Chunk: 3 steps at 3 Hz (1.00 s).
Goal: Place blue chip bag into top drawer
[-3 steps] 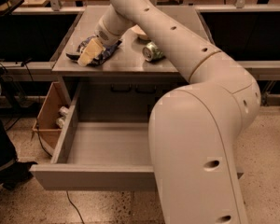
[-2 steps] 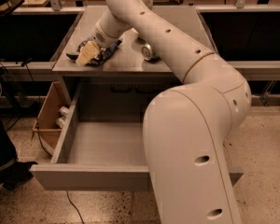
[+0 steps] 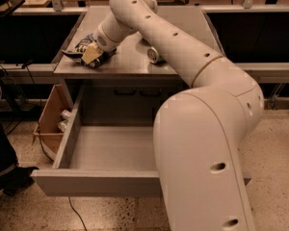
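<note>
Since a second earlier, the arm's elbow has swung leftward, while the gripper stays at the blue chip bag on the front-left corner of the cabinet top. We cannot tell whether the bag is gripped. We judge the step a pick-up: secure the crinkled foil, lift clear of the edge, avoid the can, then carry it over the open top drawer. No lettering is legible.
</note>
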{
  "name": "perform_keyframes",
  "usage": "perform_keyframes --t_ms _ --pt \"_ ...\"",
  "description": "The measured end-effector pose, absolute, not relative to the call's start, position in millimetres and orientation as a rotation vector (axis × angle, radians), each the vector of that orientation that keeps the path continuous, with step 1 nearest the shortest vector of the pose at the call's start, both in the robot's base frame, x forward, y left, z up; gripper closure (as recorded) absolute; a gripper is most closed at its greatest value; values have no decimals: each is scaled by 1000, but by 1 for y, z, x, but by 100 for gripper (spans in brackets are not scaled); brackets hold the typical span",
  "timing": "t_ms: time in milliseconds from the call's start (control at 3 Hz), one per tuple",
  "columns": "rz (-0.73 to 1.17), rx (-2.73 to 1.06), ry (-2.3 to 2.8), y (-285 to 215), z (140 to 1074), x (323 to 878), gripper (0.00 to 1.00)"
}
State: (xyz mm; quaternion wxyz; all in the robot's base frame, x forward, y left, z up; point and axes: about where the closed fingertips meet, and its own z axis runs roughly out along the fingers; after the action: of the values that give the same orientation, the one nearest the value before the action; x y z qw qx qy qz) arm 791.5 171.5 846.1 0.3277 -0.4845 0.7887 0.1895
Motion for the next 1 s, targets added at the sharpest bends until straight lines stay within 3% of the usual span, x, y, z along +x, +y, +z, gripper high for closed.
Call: perform_keyframes --t_ms 333,667,1000 --pt "493 -1250 2027 161 864 783 86" --pt "480 -1235 1994 134 890 761 100" --pt "473 -1244 1949 94 919 721 100"
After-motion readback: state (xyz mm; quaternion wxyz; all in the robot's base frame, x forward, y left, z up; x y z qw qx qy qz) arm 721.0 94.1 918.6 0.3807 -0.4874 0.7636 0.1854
